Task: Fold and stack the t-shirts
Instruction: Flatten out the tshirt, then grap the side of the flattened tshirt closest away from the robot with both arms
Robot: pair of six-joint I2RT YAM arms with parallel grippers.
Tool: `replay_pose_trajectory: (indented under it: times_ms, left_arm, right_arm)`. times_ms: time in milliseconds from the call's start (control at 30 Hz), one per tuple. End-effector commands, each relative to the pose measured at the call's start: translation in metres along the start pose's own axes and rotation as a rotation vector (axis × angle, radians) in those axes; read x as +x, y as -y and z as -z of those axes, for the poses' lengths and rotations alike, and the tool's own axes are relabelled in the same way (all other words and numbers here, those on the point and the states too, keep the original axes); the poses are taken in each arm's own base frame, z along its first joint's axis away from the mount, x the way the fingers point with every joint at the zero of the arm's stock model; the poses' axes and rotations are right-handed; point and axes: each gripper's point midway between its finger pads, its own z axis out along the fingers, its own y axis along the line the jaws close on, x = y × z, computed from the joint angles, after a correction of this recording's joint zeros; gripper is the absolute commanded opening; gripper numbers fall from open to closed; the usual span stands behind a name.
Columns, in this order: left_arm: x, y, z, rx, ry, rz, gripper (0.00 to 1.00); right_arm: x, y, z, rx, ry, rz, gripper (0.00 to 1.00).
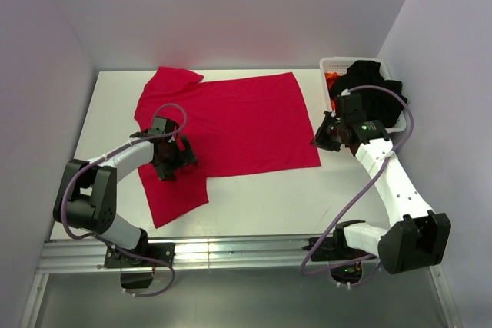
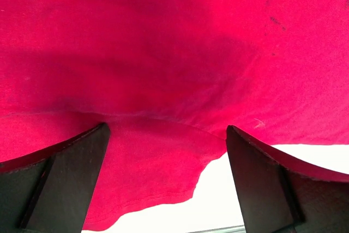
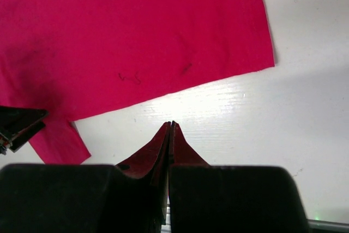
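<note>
The left arm (image 1: 115,160) and the right arm (image 1: 392,182) are built alike: white tubular links joined by chunky black joint housings, with the largest black block at each elbow. A thin mauve-grey cable (image 1: 171,105) runs along each arm and stands off it in a loose loop near the wrist. A small green light (image 1: 361,124) glows on the black housing of the right wrist. The left tool (image 2: 166,135) has two flat, matte black fingers (image 2: 71,173) with slanted, wedge-cut tips. The right tool (image 3: 170,126) shows thin blades that taper to a point and carry a reddish sheen, set on a broad black body.
</note>
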Motion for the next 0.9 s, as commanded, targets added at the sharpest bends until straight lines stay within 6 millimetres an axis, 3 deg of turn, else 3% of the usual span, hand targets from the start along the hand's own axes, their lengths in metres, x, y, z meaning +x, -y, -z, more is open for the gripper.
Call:
replay_pose_trajectory:
  times_ms: [0, 267, 500, 600, 700, 800, 833, 867]
  left_arm:
    - [0.0, -0.041, -0.013, -0.161, 0.017, -0.006, 0.98]
    - [-0.008, -0.062, 0.001, -0.25, 0.028, 0.056, 0.98]
    - [-0.035, -0.065, 0.016, -0.252, 0.079, 0.083, 0.98]
    - [-0.061, -0.041, 0.044, -0.173, 0.177, 0.071, 0.98]
    - [-0.089, -0.013, 0.091, -0.087, 0.286, 0.069, 0.99]
    - [-0.101, 0.002, 0.137, -0.056, 0.354, 0.09, 0.99]
    - [-0.101, 0.0, 0.149, -0.066, 0.374, 0.121, 0.99]
    - [-0.088, -0.015, 0.156, -0.139, 0.344, 0.146, 0.99]
  right_arm:
    - [0.0, 0.004, 0.004, 0.007, 0.038, 0.018, 0.0]
    - [-0.001, 0.013, 0.005, 0.045, 0.052, 0.026, 0.0]
    - [-0.005, 0.011, 0.003, 0.041, 0.056, 0.024, 0.0]
    - [-0.004, 0.011, 0.002, 0.039, 0.054, 0.023, 0.0]
    - [-0.002, 0.011, 0.0, 0.035, 0.047, 0.026, 0.0]
    - [0.001, 0.01, -0.002, 0.023, 0.034, 0.031, 0.27]
    - [0.002, 0.009, 0.0, 0.018, 0.032, 0.033, 0.47]
    - [0.003, 0.01, 0.002, 0.022, 0.029, 0.033, 0.56]
